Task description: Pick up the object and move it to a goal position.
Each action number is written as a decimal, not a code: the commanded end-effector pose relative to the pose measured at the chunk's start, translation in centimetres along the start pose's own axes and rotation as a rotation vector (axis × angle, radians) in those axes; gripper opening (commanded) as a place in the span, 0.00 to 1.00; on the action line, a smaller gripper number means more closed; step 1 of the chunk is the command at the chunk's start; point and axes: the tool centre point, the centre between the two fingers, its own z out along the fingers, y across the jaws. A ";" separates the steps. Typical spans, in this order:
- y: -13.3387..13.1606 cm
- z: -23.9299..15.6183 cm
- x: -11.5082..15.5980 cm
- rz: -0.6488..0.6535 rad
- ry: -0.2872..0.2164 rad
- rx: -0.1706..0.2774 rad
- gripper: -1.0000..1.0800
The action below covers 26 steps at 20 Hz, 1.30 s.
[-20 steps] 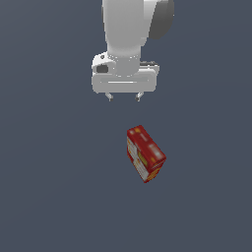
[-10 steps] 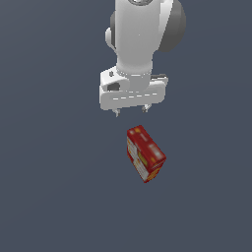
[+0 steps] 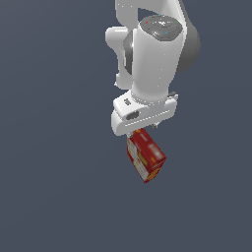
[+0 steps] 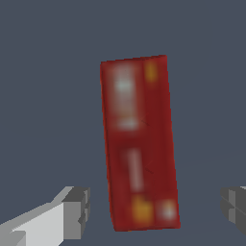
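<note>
Red cardboard box (image 4: 139, 144) lying ungrasped; gripper (image 4: 153, 209), having dropped from higher up, spreading fingers either side, nearing pickup.

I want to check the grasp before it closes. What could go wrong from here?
1. In the wrist view the red box lies tilted between the open fingers, so closing may twist it rather than clamp it flat.
2. The exterior view shows the gripper right over one end of the box; an off-centre grip might let it swing or slip when lifted.
</note>
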 end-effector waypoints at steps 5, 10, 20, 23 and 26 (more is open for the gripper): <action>-0.5 1.3 2.2 -0.074 0.005 0.004 0.96; -0.6 1.6 2.7 -0.090 0.006 0.005 0.96; -0.7 4.4 2.5 -0.089 0.006 0.005 0.96; -0.7 5.8 2.5 -0.090 0.006 0.005 0.96; -0.7 6.5 2.6 -0.090 0.006 0.005 0.96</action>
